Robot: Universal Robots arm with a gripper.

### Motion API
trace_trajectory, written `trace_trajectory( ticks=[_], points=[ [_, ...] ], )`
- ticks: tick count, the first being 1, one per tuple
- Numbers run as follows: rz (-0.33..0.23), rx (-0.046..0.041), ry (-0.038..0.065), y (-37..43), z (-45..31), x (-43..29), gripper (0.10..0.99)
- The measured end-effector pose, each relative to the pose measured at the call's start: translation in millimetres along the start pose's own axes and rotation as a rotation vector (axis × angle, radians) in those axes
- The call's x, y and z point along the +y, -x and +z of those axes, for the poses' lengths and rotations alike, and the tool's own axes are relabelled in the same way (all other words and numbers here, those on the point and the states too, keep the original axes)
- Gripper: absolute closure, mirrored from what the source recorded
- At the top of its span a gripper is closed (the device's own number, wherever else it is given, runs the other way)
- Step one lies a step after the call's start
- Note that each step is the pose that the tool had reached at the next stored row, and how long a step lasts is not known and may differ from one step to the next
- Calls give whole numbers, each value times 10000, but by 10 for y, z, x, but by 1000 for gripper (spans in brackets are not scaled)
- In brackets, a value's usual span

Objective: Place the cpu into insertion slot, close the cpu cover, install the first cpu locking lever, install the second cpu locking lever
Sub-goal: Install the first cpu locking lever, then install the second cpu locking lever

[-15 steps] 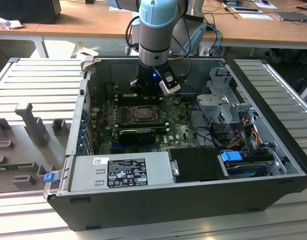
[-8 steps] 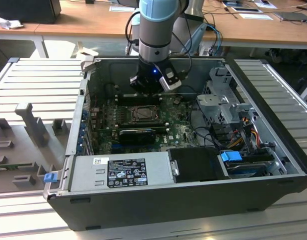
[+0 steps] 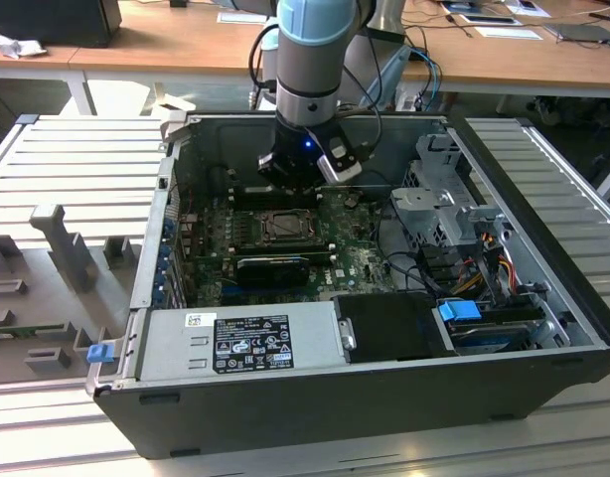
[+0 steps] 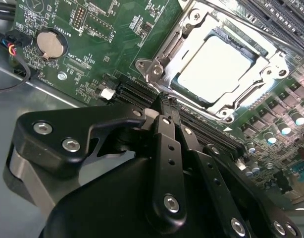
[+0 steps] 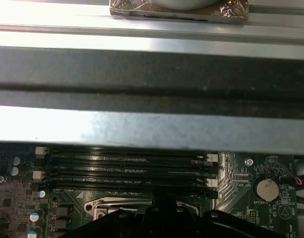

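Black jaws closed together just beside the seated cpu.

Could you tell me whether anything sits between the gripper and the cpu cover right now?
Nothing visible does. In the second wrist view the gripper hangs beside the socket, with open space between its fingertips and the cpu cover. The cover lies flat around the cpu, which sits in the socket.

Likely a robotics lab or test workshop: an opened computer case sits on a ribbed aluminium counter, with paper-strewn wooden desks behind.
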State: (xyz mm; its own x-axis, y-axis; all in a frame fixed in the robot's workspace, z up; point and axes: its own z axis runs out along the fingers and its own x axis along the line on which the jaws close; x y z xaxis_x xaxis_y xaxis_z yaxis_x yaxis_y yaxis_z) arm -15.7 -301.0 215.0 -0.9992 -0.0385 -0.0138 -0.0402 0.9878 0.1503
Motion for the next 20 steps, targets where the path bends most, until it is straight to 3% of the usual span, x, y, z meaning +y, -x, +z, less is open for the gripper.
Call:
trace_trajectory(
  ticks=[10,15,20],
  points=[
    [-1,0,0,-2,-11,-70,980],
    [-1,0,0,-5,-26,-171,980],
    [3,-1,6,-3,-115,-179,980]
  ],
)
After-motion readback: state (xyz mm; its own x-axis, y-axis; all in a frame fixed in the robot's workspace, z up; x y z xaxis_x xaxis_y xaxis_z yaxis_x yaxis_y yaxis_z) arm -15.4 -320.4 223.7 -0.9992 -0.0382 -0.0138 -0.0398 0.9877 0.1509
